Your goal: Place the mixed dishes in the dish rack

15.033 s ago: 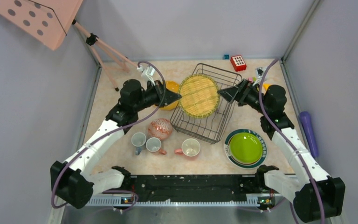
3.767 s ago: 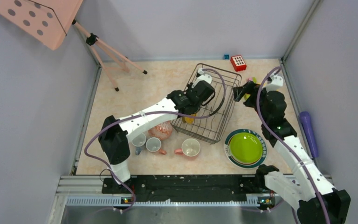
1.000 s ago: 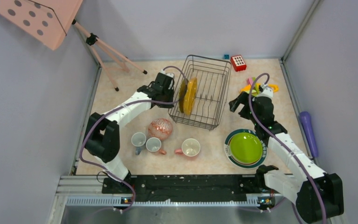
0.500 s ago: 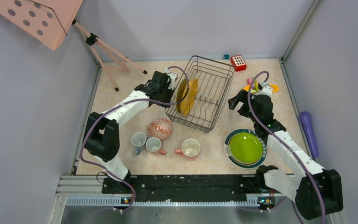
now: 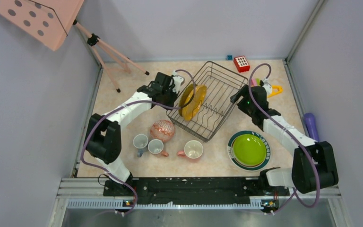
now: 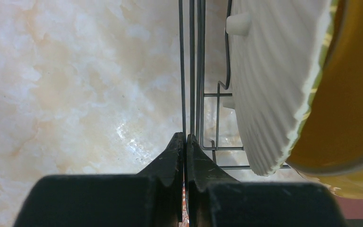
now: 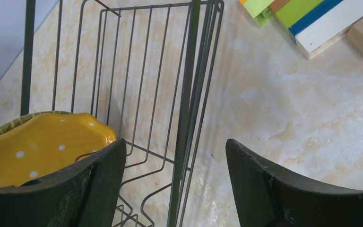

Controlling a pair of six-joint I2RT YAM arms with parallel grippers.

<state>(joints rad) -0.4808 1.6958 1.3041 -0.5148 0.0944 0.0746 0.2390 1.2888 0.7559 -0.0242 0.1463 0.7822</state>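
The dish rack (image 5: 220, 90) stands turned at an angle mid-table. A yellow ribbed plate (image 5: 192, 100) stands on edge in its left part, with a yellow white-dotted dish (image 7: 42, 146) against it. My left gripper (image 5: 176, 91) is shut on the rack's left rim wire (image 6: 191, 71); the ribbed plate's pale underside (image 6: 274, 85) is just to its right. My right gripper (image 5: 235, 98) is open with its fingers astride the rack's right rim (image 7: 184, 94). The lime-green plate (image 5: 249, 149) lies on the white, green-rimmed plate (image 5: 231, 142). The patterned bowl (image 5: 162, 130), grey mug (image 5: 140, 141) and pink mugs (image 5: 157, 147) (image 5: 193, 149) sit near the front.
A red block (image 5: 241, 63) and coloured toy blocks (image 5: 272, 89) (image 7: 302, 19) lie behind and to the right of the rack. A purple cylinder (image 5: 310, 127) lies by the right wall. A tripod (image 5: 108, 56) stands at the back left.
The rack has swung further clockwise with my left gripper holding its rim. My right gripper has come down onto the rack's right rim.
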